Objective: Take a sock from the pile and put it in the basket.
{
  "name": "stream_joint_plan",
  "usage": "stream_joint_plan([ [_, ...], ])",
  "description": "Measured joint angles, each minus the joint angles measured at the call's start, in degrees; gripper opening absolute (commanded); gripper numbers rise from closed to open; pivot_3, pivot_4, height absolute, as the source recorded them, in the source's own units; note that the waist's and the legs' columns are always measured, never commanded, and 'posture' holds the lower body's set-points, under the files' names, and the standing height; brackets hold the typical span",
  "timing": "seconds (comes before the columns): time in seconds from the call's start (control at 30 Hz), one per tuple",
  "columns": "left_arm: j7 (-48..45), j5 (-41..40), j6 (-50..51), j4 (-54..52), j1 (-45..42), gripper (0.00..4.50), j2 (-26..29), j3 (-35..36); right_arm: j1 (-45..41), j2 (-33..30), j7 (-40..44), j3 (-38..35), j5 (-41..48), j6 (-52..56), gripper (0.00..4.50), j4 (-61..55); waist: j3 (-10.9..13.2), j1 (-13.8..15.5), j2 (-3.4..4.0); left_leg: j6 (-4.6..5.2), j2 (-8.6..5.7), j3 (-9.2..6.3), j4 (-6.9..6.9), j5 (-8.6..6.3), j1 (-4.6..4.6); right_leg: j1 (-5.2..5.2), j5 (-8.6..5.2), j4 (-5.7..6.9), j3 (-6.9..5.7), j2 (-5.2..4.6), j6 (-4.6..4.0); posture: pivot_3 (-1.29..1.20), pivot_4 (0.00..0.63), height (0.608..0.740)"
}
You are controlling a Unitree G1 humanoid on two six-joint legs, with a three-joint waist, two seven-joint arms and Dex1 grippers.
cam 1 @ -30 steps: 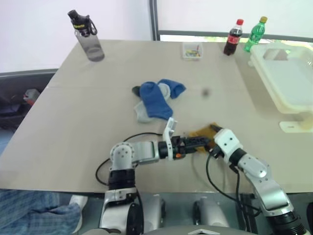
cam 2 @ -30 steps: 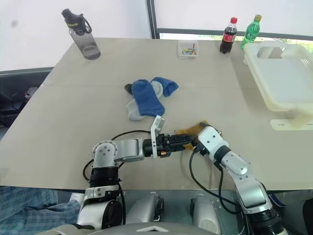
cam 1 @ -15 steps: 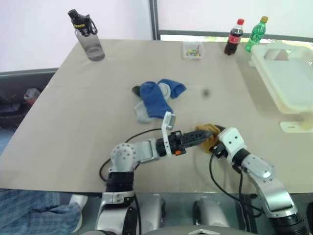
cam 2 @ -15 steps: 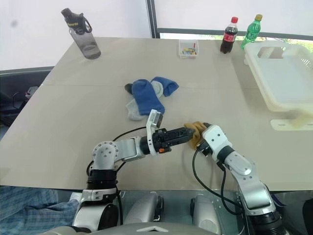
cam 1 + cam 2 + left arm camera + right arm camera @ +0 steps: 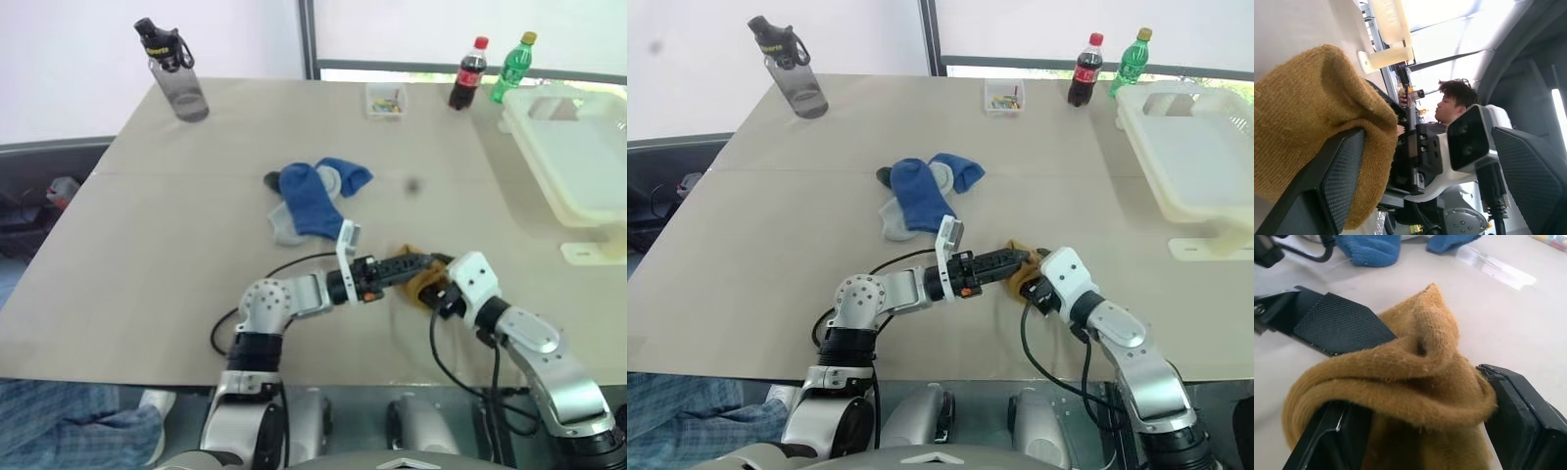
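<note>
A mustard-brown sock (image 5: 421, 281) is bunched up near the table's front edge, and my right gripper (image 5: 1425, 396) is part open around it, one black finger (image 5: 1520, 416) on each side. My left gripper (image 5: 415, 266) reaches in from the left and stands open. One of its fingers (image 5: 1334, 176) lies against the sock and the other is clear of it. The pile (image 5: 313, 201) of blue and grey socks lies at mid-table, behind both hands. The whitish basket (image 5: 583, 166) stands at the far right edge, well apart from the brown sock.
A dark water bottle (image 5: 176, 73) stands at the back left. A cola bottle (image 5: 467, 73), a green bottle (image 5: 511, 67) and a small clear box (image 5: 385, 100) are at the back. A white bracket (image 5: 593, 252) lies by the basket. A person (image 5: 1454, 100) shows behind.
Both hands have drifted a little to the right with the sock between them. The sock looks more bunched up, and the left wrist has rolled.
</note>
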Motion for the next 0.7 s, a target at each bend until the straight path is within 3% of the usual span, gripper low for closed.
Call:
stream_joint_plan([
  [0.3, -0.2, 0.9, 0.2, 0.3, 0.0, 4.42, 0.0, 0.0, 2.5, -6.9, 7.5, -9.7, 7.7, -1.9, 3.39, -0.8, 0.0, 0.1, -0.03, 0.02, 0.01, -0.02, 0.00, -0.01, -0.03, 0.01, 0.00, -0.02, -0.02, 0.00, 0.00, 0.00, 0.150, 0.740],
  [0.5, -1.3, 1.0, 0.5, 0.4, 0.0, 4.42, 0.1, -0.1, 5.5, -9.3, 10.2, -18.0, 19.3, 7.2, 3.39, -3.0, 0.1, 0.1, -0.04, 0.05, 0.02, -0.05, 0.00, -0.02, -0.04, 0.02, 0.00, -0.01, -0.03, -0.02, 0.00, 0.00, 0.150, 0.740],
  [0.53, -1.4, 1.0, 0.5, 0.4, 0.0, 4.50, 0.1, -0.1, 5.8, -9.6, 10.2, -18.9, 20.5, 9.1, 3.89, -3.0, 0.1, 0.1, -0.03, 0.05, 0.02, -0.05, 0.00, -0.02, -0.04, 0.02, 0.00, -0.01, -0.02, -0.02, 0.00, 0.00, 0.150, 0.740],
  [0.6, -3.3, 1.0, 0.7, 0.4, 0.0, 4.50, 0.6, -0.8, 6.5, -10.8, 10.2, -19.7, 24.2, 14.8, 4.47, -3.0, 0.1, 0.1, -0.03, 0.05, 0.02, -0.06, 0.00, -0.02, -0.04, 0.02, 0.00, -0.01, -0.02, -0.01, -0.01, 0.00, 0.150, 0.740],
  [0.7, -7.4, 1.1, 1.9, 0.5, -0.3, 4.50, 2.3, -2.8, 5.4, -10.2, 7.7, -20.6, 32.0, 25.1, 4.47, -3.3, 0.1, 0.0, 0.05, 0.06, 0.04, -0.05, 0.00, -0.02, -0.04, 0.01, 0.00, 0.00, -0.02, -0.01, -0.01, 0.00, 0.150, 0.740],
])
